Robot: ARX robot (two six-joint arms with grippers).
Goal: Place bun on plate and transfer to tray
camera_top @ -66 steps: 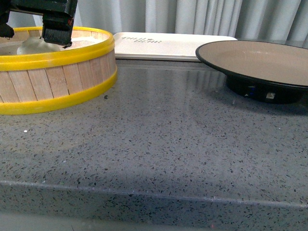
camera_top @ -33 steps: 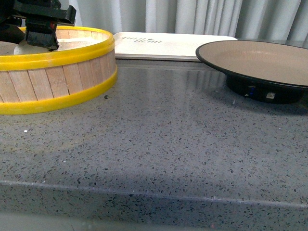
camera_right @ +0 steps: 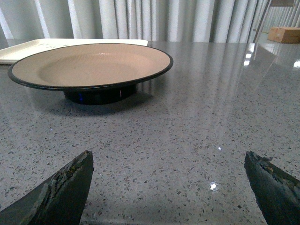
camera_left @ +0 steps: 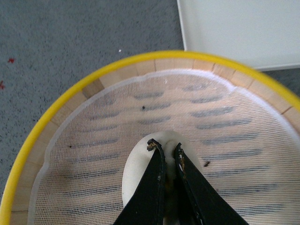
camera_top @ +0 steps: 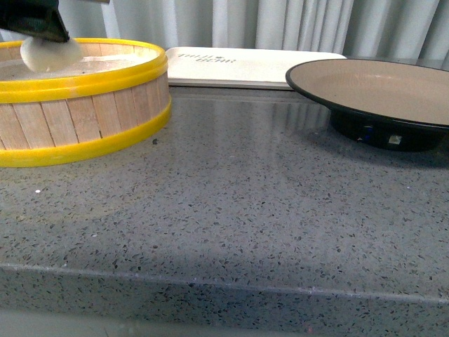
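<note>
The small white bun hangs just above the yellow-rimmed wooden steamer basket at the far left, pinched by my left gripper. In the left wrist view the black fingers are shut on the bun over the basket's white mesh liner. The tan plate with black rim stands at the right on its black foot. Behind, the cream-white tray lies flat. My right gripper stands open over the bare counter, short of the plate, with nothing between its fingers.
The grey speckled counter stretches between the basket and the plate. Grey curtains hang behind the tray. A corner of the tray lies just beyond the basket rim. A cardboard box sits far off at the back.
My left gripper has risen and shifted left, lifting the bun off the basket's liner to above the rim. The plate and tray have not moved.
</note>
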